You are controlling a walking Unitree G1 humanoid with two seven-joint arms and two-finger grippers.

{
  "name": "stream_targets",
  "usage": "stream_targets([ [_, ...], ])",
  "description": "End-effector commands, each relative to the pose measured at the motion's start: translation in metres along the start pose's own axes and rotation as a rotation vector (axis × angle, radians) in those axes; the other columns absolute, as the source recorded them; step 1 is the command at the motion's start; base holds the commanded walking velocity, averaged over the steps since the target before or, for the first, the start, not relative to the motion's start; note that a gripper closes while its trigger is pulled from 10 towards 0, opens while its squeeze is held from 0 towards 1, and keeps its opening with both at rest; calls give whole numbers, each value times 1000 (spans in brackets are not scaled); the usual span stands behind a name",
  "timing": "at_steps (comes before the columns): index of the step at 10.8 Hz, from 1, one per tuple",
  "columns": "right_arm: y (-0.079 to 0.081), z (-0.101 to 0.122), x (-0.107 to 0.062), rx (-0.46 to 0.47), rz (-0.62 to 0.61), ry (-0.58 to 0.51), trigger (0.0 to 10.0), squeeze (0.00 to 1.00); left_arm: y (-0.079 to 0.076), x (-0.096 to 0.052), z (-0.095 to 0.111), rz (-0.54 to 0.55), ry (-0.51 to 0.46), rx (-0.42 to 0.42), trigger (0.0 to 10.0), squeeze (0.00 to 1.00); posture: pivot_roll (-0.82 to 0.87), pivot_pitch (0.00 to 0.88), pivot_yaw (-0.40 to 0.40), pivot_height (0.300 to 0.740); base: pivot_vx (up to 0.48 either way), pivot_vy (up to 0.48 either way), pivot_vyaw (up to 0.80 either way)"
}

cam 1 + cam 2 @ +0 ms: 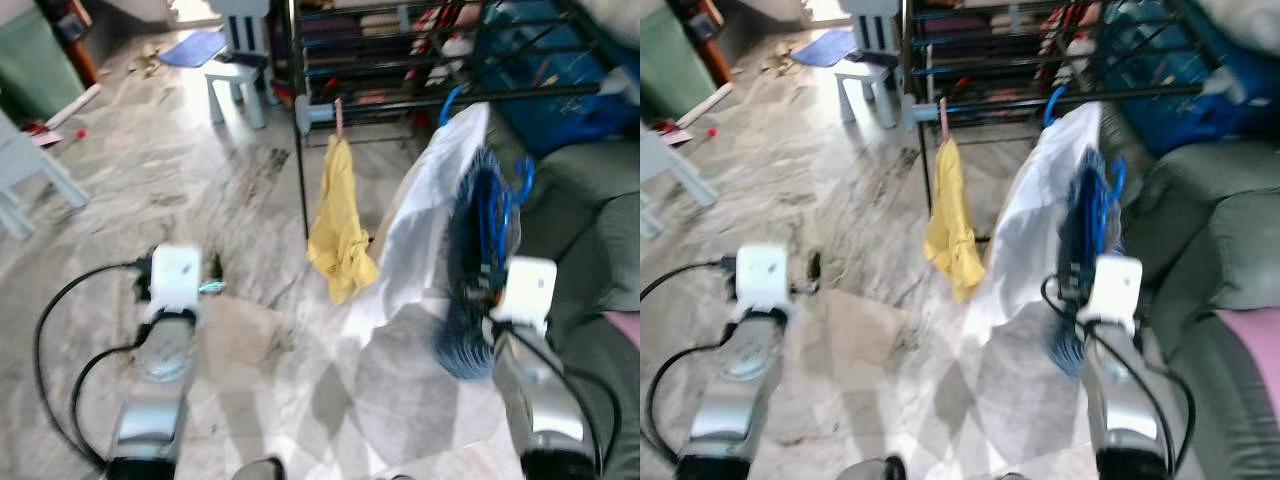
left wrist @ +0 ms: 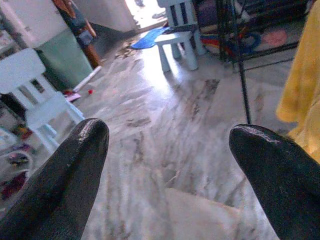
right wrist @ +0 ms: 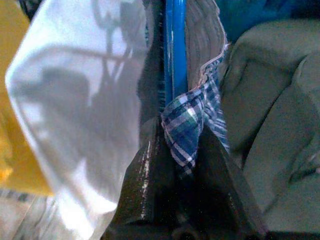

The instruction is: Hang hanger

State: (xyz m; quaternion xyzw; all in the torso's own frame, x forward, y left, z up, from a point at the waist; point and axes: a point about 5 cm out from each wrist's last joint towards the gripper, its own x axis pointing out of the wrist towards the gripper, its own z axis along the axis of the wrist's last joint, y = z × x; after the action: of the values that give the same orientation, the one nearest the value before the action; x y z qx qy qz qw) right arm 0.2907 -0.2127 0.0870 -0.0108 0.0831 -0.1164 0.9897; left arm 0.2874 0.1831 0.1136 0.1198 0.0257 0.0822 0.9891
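My right gripper is shut on a blue hanger that carries a blue plaid garment. In the head view the hanger and its dark garment are held up just right of a white garment that hangs from the black metal rack. A yellow cloth hangs from a peg on the rack's left side. My left gripper is open with nothing between its fingers, low over the marble floor to the left.
A green sofa stands close on the right. The rack's thin black leg comes down beside the yellow cloth. A pale blue child's chair stands at the back and a white chair at the far left.
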Motion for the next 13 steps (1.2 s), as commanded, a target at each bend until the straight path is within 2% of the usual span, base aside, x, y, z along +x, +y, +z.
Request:
stream_targets([
  [1,5,6,-3,2,16,-37,10000,0,6,-1,5,14,-22,31,10000,0,-15,183,65,740,0,0,0],
  [2,14,9,-6,-5,67,-43,10000,0,13,-3,3,-25,-34,68,10000,0,-24,183,-3,740,0,0,0],
  [3,18,11,-4,-20,107,-41,10000,0,8,-10,-6,-71,5,43,10000,0,-25,173,-39,740,0,0,0],
  [4,19,15,-2,-18,129,-46,10000,0,4,-19,-5,-80,-2,41,10000,0,-22,165,-49,740,0,0,0],
  [5,23,18,-2,-28,153,-62,10000,0,0,-30,1,-35,-49,59,10000,0,-29,164,-40,740,0,0,0],
  [7,32,27,-5,-23,192,-105,10000,0,5,-44,-1,73,-53,55,10000,0,-34,174,-32,740,0,0,0],
  [8,38,27,-14,-36,224,-119,10000,0,22,-52,1,160,-67,107,10000,0,-16,189,-43,740,0,0,0],
  [10,44,19,-23,-47,274,-107,10000,0,20,-53,-1,118,-60,124,10000,0,10,193,-47,740,0,0,0],
  [11,45,15,-23,-45,274,-98,10000,0,16,-52,-5,113,-51,142,10000,0,9,158,-52,740,0,0,0],
  [12,47,10,-18,-41,268,-80,10000,0,4,-44,-11,16,-41,150,10000,0,1,118,-54,740,0,0,0],
  [13,51,16,-11,-44,283,-96,10000,0,-7,-37,-9,-85,-57,163,10000,0,3,96,-54,740,0,0,0],
])
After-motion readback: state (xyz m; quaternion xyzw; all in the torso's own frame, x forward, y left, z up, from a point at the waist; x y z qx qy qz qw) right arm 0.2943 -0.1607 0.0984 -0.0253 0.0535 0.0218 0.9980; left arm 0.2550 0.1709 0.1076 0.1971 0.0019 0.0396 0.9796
